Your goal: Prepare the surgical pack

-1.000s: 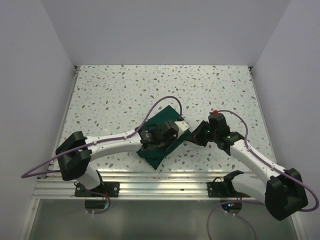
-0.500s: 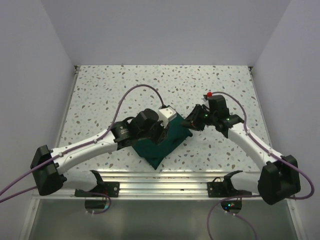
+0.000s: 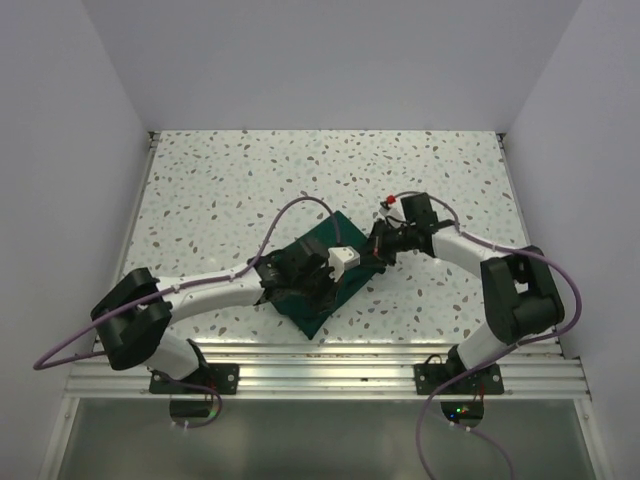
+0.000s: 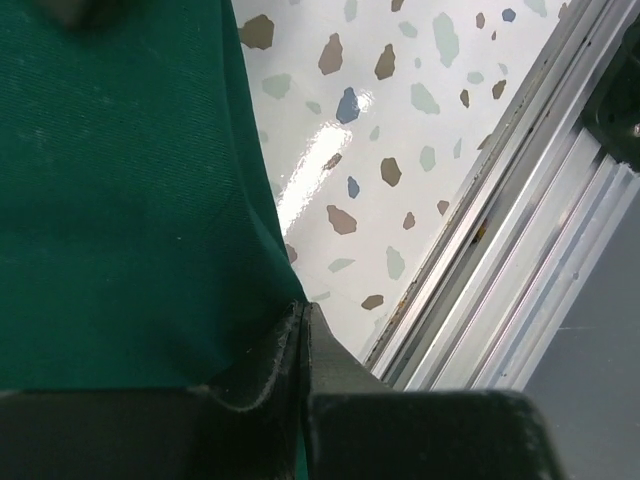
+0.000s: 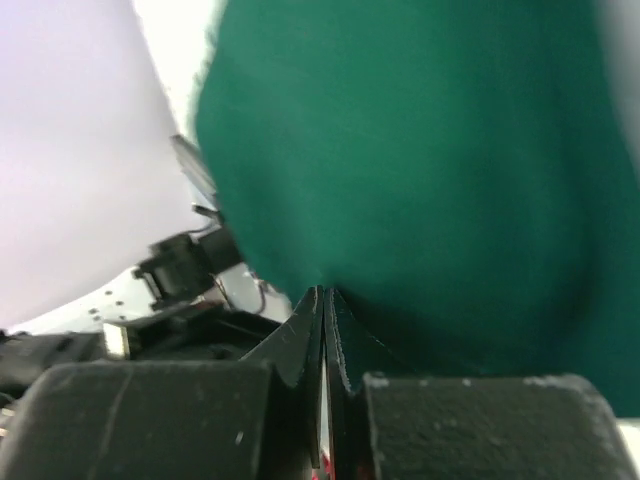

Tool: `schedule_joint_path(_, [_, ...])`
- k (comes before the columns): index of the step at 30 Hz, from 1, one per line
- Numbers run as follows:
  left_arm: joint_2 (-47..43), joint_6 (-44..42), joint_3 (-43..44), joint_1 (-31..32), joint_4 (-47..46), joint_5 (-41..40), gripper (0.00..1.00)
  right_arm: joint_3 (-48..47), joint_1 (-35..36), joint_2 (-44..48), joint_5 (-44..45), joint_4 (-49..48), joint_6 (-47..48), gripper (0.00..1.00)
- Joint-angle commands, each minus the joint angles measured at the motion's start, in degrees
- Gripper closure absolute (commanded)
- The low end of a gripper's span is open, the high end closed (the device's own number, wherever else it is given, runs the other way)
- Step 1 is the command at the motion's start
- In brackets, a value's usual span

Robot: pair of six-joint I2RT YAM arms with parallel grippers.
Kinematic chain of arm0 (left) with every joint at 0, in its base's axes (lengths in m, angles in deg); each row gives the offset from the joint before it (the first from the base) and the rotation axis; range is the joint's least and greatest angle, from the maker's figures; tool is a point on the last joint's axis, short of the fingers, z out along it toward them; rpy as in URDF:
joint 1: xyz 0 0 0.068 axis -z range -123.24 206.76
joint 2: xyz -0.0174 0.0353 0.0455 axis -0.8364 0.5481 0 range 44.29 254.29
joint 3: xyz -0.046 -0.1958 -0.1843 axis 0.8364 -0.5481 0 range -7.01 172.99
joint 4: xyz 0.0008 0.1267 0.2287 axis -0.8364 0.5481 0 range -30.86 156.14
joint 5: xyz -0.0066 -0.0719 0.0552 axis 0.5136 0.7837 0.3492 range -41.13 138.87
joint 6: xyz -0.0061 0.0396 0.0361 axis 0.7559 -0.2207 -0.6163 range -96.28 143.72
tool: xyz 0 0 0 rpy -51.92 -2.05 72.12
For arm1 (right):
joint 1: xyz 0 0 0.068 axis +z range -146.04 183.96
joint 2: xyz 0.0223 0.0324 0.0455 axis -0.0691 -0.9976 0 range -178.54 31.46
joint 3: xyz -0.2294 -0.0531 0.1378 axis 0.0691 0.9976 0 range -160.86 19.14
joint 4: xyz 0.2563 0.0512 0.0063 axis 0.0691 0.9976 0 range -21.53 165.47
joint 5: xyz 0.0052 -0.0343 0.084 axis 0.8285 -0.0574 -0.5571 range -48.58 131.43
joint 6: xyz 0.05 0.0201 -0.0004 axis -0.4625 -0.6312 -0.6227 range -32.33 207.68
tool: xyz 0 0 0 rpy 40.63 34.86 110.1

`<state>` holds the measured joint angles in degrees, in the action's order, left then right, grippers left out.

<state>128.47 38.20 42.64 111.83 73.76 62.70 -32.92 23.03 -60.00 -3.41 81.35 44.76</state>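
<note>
Speckled tabletop (image 3: 220,190) carries the surgical pack (image 3: 318,240) just beyond the front rail (image 3: 320,372). Both jaws opened briefly and have now pinched shut on its green cloth: left gripper (image 4: 300,310) at the rail-side edge, right gripper (image 5: 325,295) farther from the rail. I reckon the next fold can start.

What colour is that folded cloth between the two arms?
Dark green surgical pack; the left wrist view shows it best.

Free tabletop (image 3: 250,170) behind surgical pack (image 3: 322,238)
</note>
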Motion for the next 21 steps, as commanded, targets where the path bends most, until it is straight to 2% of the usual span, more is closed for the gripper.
schedule_joint_path(1, [1.0,1.1,-2.0,-0.5,-5.4,2.6,0.96,6.0,-3.9,0.8,-3.5,-0.4,4.1,1.0])
schedule_joint_path(5, [0.8,1.3,-6.1,-0.5,-6.5,2.2,0.97,10.8,-6.2,1.8,-3.2,0.4,7.0,1.0])
schedule_joint_path(10, [0.8,-1.5,-8.5,-0.5,-4.3,0.1,0.99,6.8,-6.2,1.4,-2.6,5.1,9.6,1.0])
schedule_joint_path(15, [-7.1,-2.1,-3.3,-0.5,3.0,-2.2,0.98,-1.6,-6.4,6.9,-0.6,14.8,12.1,1.0])
schedule_joint_path(18, [-10.7,-1.1,0.4,-0.6,5.9,-3.2,0.92,-4.5,-6.3,7.3,-0.9,13.8,10.1,1.0])
schedule_joint_path(21, [-9.6,-0.8,2.4,-1.4,6.7,-2.8,0.91,-6.7,-6.3,3.2,-1.7,9.2,8.3,0.99])
